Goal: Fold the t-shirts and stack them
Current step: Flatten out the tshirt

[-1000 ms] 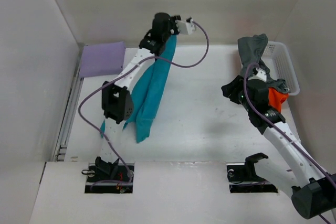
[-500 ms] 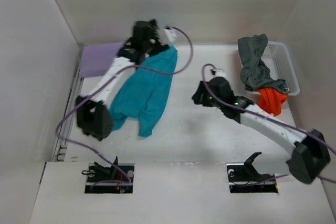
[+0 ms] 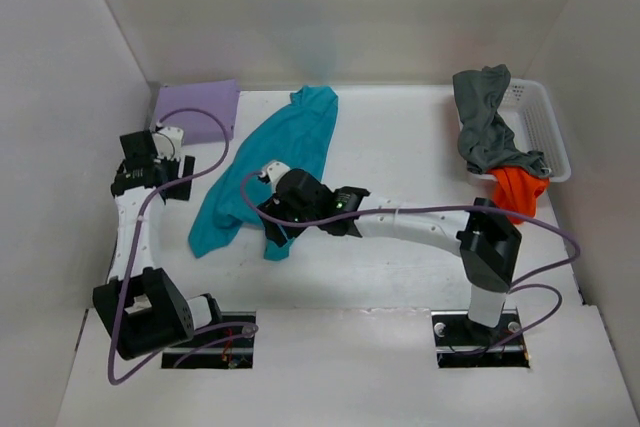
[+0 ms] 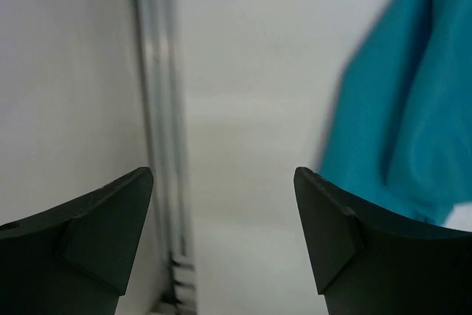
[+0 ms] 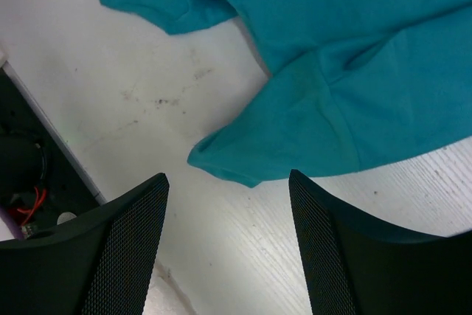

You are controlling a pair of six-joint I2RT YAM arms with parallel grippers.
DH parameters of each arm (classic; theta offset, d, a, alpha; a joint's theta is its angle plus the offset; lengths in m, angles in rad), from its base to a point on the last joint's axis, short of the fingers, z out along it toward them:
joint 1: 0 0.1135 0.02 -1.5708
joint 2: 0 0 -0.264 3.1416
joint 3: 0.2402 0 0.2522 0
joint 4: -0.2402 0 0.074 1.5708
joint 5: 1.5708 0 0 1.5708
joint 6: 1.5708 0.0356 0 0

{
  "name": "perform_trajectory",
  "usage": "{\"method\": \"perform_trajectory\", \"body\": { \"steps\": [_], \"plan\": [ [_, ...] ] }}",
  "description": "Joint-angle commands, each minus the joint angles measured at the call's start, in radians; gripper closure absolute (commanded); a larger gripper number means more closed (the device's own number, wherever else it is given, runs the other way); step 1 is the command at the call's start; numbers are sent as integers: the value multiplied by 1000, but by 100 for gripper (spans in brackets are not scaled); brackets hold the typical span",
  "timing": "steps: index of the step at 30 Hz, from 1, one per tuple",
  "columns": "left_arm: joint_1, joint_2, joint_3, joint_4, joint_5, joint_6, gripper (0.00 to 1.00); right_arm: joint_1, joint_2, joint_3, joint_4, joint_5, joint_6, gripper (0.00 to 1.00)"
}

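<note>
The teal t-shirt (image 3: 283, 152) lies loosely spread on the table, running from the back centre down toward the front left. My right gripper (image 3: 274, 211) hovers open just above its near end, and a teal sleeve (image 5: 295, 138) lies just past the open fingertips (image 5: 129, 219). My left gripper (image 3: 150, 167) is open and empty by the left table edge, with the teal cloth (image 4: 413, 108) off to its right. A folded lavender t-shirt (image 3: 195, 109) sits at the back left. The dark grey t-shirt (image 3: 484, 127) and the orange t-shirt (image 3: 514, 190) hang over the basket.
A white mesh basket (image 3: 541, 119) stands at the back right against the wall. A metal rail (image 4: 158, 108) runs along the table's left edge beside the left wall. The right arm (image 3: 420, 222) stretches across the middle of the table.
The left gripper let go of the teal shirt, which dropped onto the table, and swung to the left edge. The right arm reached from the basket across to the shirt's near end.
</note>
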Motion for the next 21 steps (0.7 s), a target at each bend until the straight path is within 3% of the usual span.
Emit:
{"method": "perform_trajectory", "body": {
  "steps": [1,14,21],
  "plan": [
    [-4,-60,-66,15,25,-101,23,39,45,77,-82,-17,-90,29],
    [32,-92,-152,19,-12,-109,22,78,217,108,-98,39,57,37],
    [32,-108,-169,-2,-12,-95,23,56,261,125,-64,8,108,51]
  ]
}}
